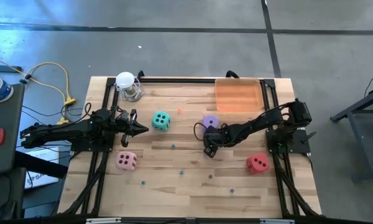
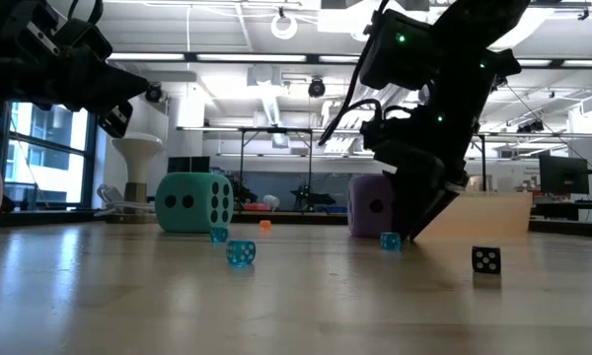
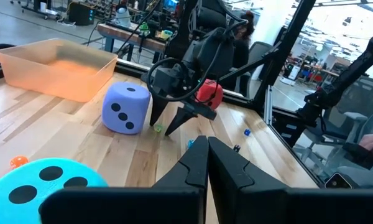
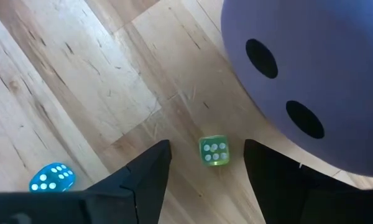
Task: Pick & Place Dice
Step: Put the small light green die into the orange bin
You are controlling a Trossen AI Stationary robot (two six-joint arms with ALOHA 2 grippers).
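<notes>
A: Why is the right end effector (image 4: 205, 163) down so low?

B: Its fingers stand apart, tips near the surface (image 1: 193, 180), straddling a small green die (image 4: 214, 151). The purple die (image 1: 210, 121) sits just beside it, untouched. I judge it is lining up for a pick, though it holds nothing yet, and the small green die is not one of the four big ones.

A: And the left end effector (image 1: 138, 129)?

B: Fingers pressed together, empty, hanging above the surface on the left, pointing at the teal die (image 1: 161, 121). It looks parked.

A: Where are the other dice?

B: Going near to far: the pink die (image 1: 126, 161) lies near on the left, the red die (image 1: 257, 163) near on the right. Teal and purple sit mid-surface. None is in the orange bin (image 1: 237, 95) at the far right corner, which I take for the target.

A: The surface itself?

B: Pale wooden planks, with small coloured dice scattered on it and a black frame along the edges. A lamp-like object with a white top (image 1: 125, 80) stands at the far left corner.

A: Beyond that?

B: Grey floor, a yellow cable (image 1: 62, 78) on the left, and a bright workshop with benches and ceiling lights behind.
</notes>
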